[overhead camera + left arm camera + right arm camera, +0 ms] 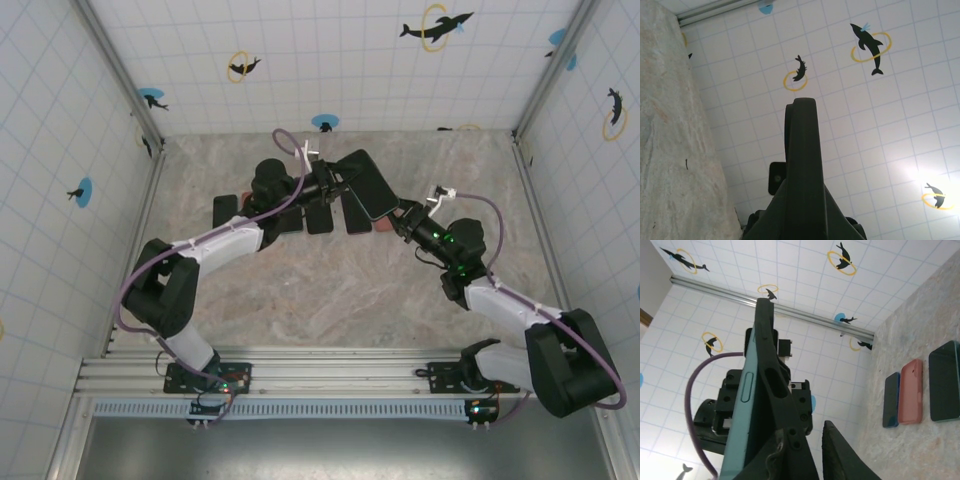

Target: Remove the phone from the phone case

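Top external: phone case with the phone inside is held up in the air, over the middle of the bench and nearer its far edge than its near one. It sits between my two arms, tilted.

My left fingers have its left end. In the left wrist view they are clenched tight on the thin dark edge of the phone case, which rises straight up out of them. I'd say that hold is the anchor, keeping the shell steady off the bench so the other side can work on it.

My right fingers are at the lower right corner. In the right wrist view one finger stands apart from the case, with a slit of wall showing between, so they're partly closed. Can't tell if they pinch anything.

The phone shows as a pale teal edge with a long side button, beside the black shell and seated in it. Not out yet. Lifting it probably gives room to peel a corner.

A blue handset, a pink handset and a dark handset lie flat in a row on the bench, well apart from the grip. They look like spares, parked.

Writing: none readable, no logo on phone or case. The walls carry dolphin stickers with no text.
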{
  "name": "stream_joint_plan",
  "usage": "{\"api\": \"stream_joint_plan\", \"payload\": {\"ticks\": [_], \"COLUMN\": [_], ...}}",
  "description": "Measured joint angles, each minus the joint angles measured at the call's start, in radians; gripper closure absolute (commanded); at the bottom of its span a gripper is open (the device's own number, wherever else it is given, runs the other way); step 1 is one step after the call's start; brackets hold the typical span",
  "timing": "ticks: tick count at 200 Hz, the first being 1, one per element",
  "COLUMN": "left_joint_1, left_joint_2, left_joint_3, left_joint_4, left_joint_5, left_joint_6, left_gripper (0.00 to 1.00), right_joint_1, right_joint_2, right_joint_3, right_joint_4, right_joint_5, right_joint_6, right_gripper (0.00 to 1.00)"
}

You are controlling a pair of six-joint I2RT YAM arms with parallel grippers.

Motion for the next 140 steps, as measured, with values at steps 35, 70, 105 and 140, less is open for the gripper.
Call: {"api": "stream_joint_plan", "payload": {"ticks": [35,70,105,140], "left_joint_1": [-0.003,-0.008,-0.008,-0.014], "left_joint_2": [0.012,0.018,0.018,-0.007], "left_joint_3": [-0.008,-0.009,-0.009,-0.010], "left_joint_4": [-0.038,-0.061,-0.128,-0.231], "left_joint_5": [-0.031,-0.053,-0.085,-0.145], "left_joint_6": [0.003,0.003,0.024,0.042], "left_gripper": [0.69,0.57,0.41,0.39], "right_joint_1": [0.009,0.010,0.009,0.004], "right_joint_2": [0.002,0.002,0.002,0.002], "right_joint_3": [0.000,0.000,-0.006,-0.019], "right_joint_4": [0.041,0.043,0.042,0.048], "right_joint_5": [-0.004,-0.003,0.009,0.069], "right_joint_6": [0.046,0.087,0.107,0.106], "right_gripper": [1.00,1.00,1.00,1.00]}}
